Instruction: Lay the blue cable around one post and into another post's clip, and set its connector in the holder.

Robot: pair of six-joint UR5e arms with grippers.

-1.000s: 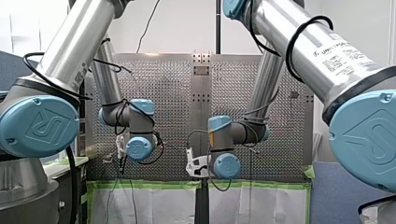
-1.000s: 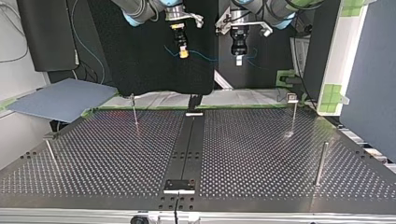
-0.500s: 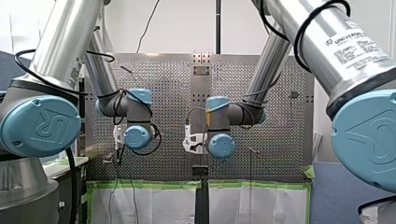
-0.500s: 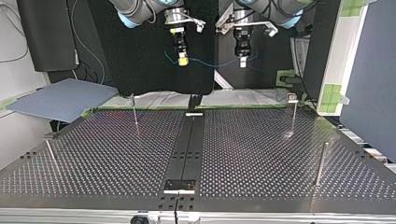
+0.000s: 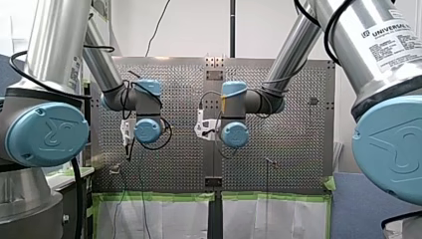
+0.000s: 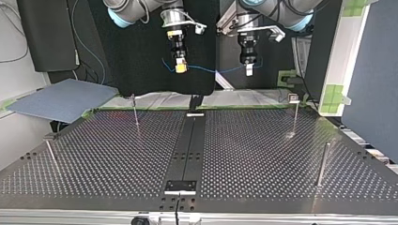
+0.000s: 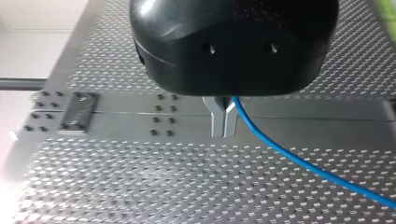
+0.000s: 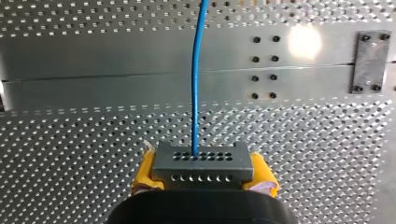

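The blue cable (image 6: 213,71) hangs in a shallow line between my two grippers, high above the far edge of the table. My right gripper (image 6: 179,68), at the top view's left, is shut with its yellow pads (image 8: 144,173) on the cable's grey connector (image 8: 201,163). The cable (image 8: 196,74) leaves the connector straight ahead of that gripper. My left gripper (image 6: 248,70), at the top view's right, is shut on the cable (image 7: 280,147) with its metal fingers (image 7: 218,114). In the front view both grippers are hidden behind their wrists.
Thin posts stand on the perforated table (image 6: 258,154): one at the far left (image 6: 135,110), one with a clip head at the far right (image 6: 294,115), one at the near right (image 6: 322,164), one at the near left (image 6: 50,152). A small bracket (image 6: 180,186) sits on the centre strip near the front edge.
Both arms have moved lower in the top view and risen in the front view. The cable between them has drawn out from a slack hang into a straighter line.
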